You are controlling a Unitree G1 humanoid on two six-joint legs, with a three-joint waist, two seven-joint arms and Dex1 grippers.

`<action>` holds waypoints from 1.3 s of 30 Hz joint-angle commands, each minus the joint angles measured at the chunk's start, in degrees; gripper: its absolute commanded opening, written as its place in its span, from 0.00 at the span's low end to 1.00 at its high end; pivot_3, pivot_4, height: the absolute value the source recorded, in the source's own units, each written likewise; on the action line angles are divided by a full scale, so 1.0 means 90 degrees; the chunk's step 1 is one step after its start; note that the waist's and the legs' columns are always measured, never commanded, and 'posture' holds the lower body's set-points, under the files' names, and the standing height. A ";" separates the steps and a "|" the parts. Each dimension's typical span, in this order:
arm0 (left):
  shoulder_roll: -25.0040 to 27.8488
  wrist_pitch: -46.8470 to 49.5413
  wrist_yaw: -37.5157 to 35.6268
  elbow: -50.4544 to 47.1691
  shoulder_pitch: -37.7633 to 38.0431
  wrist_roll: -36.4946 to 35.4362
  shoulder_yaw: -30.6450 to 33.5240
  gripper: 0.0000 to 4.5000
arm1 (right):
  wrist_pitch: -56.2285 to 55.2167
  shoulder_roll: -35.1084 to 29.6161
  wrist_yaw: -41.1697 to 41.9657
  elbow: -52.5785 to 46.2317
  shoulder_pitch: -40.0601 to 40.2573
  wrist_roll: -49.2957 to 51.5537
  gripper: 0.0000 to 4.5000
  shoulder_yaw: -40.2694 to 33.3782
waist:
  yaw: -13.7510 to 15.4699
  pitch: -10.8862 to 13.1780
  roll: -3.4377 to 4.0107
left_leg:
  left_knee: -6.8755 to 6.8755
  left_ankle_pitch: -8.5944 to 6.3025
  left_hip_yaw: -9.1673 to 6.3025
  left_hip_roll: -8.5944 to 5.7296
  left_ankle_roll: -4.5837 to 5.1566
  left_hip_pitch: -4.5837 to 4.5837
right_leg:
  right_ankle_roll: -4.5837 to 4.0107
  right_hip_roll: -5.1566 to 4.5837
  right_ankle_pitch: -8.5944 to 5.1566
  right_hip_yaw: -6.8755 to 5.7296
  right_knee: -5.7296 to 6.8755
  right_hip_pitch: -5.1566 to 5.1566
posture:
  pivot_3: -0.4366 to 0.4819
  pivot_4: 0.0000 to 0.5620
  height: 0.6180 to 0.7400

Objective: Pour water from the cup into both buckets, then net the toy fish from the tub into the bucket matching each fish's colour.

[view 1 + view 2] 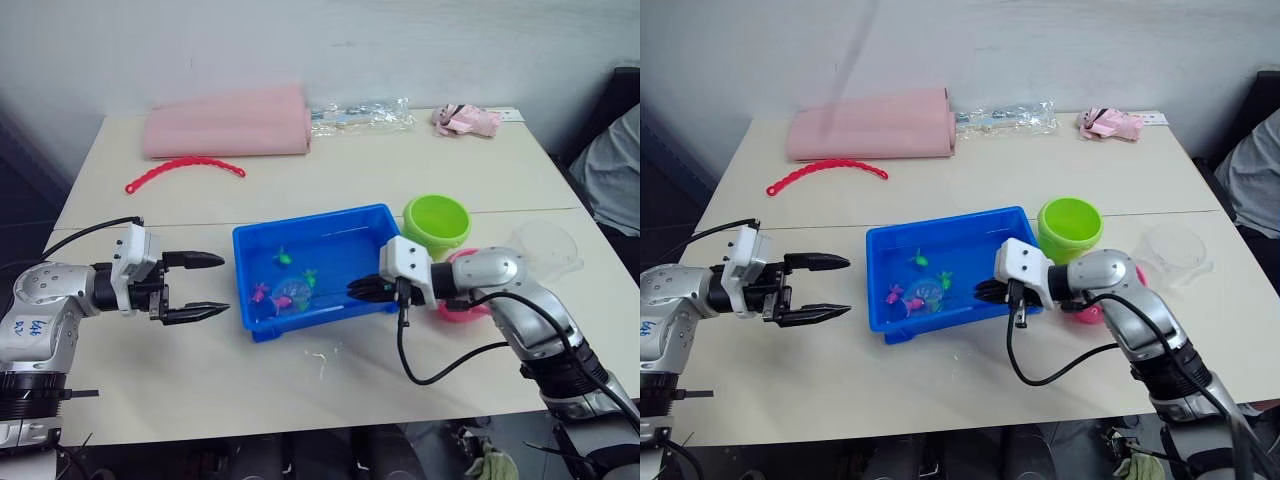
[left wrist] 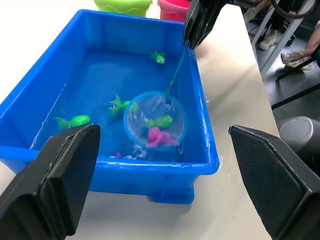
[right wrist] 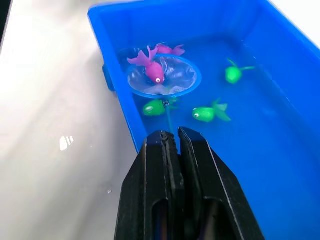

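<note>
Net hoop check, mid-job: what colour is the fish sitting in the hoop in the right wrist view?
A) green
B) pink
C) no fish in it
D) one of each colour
B: in the right wrist view one pink fish lies on the mesh of the net, held by the right end effector in the tub; the nearest green fish lies outside the rim.
</note>
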 commanded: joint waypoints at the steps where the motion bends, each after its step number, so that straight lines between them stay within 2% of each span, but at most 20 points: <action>1: 0.0084 0.0048 0.0010 -0.0170 -0.0103 -0.0102 0.0080 0.99 | 0.0026 -0.0179 0.0197 -0.0331 0.0199 0.0541 0.00 -0.0574 | 0.0000 0.0000 0.0000 | 0.0000 0.0000 0.0000 0.0000 0.0000 0.0000 | 0.0000 0.0000 0.0000 0.0000 -0.0001 0.0000 | 0.48 0.27 1.00; 7: -0.0102 0.0516 0.0073 -0.0235 -0.0550 -0.0423 0.0017 0.99 | 0.0077 -0.0334 0.0015 -0.0914 0.0898 0.1225 0.00 -0.1526 | 0.0024 0.0000 0.0000 | 0.0001 0.0000 -0.0002 -0.0002 0.0000 0.0000 | 0.0001 -0.0002 0.0000 0.0000 0.0001 0.0002 | 0.48 0.27 1.00; 12: -0.0289 0.1180 0.0055 -0.0211 -0.1478 -0.0705 -0.0260 0.99 | 0.0689 -0.0705 -0.0490 -0.1977 0.1813 0.2148 0.00 -0.3122 | 0.0132 0.0001 -0.0001 | 0.0001 0.0000 -0.0004 -0.0004 0.0001 -0.0001 | 0.0002 -0.0001 0.0001 -0.0001 -0.0002 0.0004 | 0.48 0.27 1.00; 17: -0.0620 0.1358 -0.0148 -0.0112 -0.2048 -0.0808 -0.0565 0.99 | 0.1066 -0.0937 -0.0961 -0.2645 0.2831 0.2650 0.00 -0.4604 | 0.0189 0.0000 -0.0001 | 0.0001 0.0000 -0.0005 -0.0003 0.0001 0.0005 | 0.0003 0.0005 0.0001 0.0000 -0.0005 0.0016 | 0.48 0.27 1.00; 25: -0.1355 0.1307 -0.0395 0.0437 -0.2907 -0.0582 -0.1252 0.99 | 0.0909 -0.0715 -0.1247 -0.2840 0.4909 0.2363 0.00 -0.6987 | 0.0308 0.0000 -0.0003 | 0.0007 0.0001 -0.0008 -0.0001 0.0003 0.0010 | 0.0007 0.0027 0.0004 0.0013 -0.0008 0.0027 | 0.48 0.27 1.00; 27: -0.1477 0.1280 -0.0461 0.0600 -0.3041 -0.0552 -0.1333 0.99 | 0.0753 -0.0574 -0.1289 -0.2817 0.5321 0.2276 0.00 -0.7335 | 0.0323 -0.0001 -0.0002 | 0.0007 0.0001 -0.0009 0.0002 0.0002 0.0012 | 0.0007 0.0037 0.0004 0.0017 -0.0012 0.0029 | 0.48 0.27 1.00; 30: -0.1615 0.1238 -0.0539 0.0776 -0.3152 -0.0493 -0.1409 0.99 | 0.0400 -0.0315 -0.1358 -0.2783 0.5813 0.2045 0.00 -0.7567 | 0.0298 -0.0001 -0.0002 | 0.0007 0.0001 -0.0006 0.0003 0.0002 0.0017 | 0.0007 0.0038 0.0004 0.0023 -0.0015 0.0030 | 0.48 0.27 1.00; 37: -0.1806 0.1086 -0.0646 0.1027 -0.3222 -0.0329 -0.1506 0.99 | -0.0955 0.0152 -0.1518 -0.2547 0.6687 0.0894 0.00 -0.7404 | 0.0309 -0.0001 -0.0002 | 0.0007 0.0003 -0.0005 0.0003 -0.0001 0.0023 | 0.0007 0.0037 0.0004 0.0030 -0.0023 0.0028 | 0.48 0.27 1.00; 39: -0.1849 0.1046 -0.0662 0.1072 -0.3213 -0.0292 -0.1518 0.99 | -0.1831 0.0202 -0.1662 -0.2302 0.6926 0.0055 0.00 -0.7183 | 0.0310 -0.0001 -0.0002 | 0.0007 0.0003 -0.0004 0.0002 -0.0001 0.0023 | 0.0007 0.0036 0.0004 0.0032 -0.0023 0.0028 | 0.48 0.27 1.00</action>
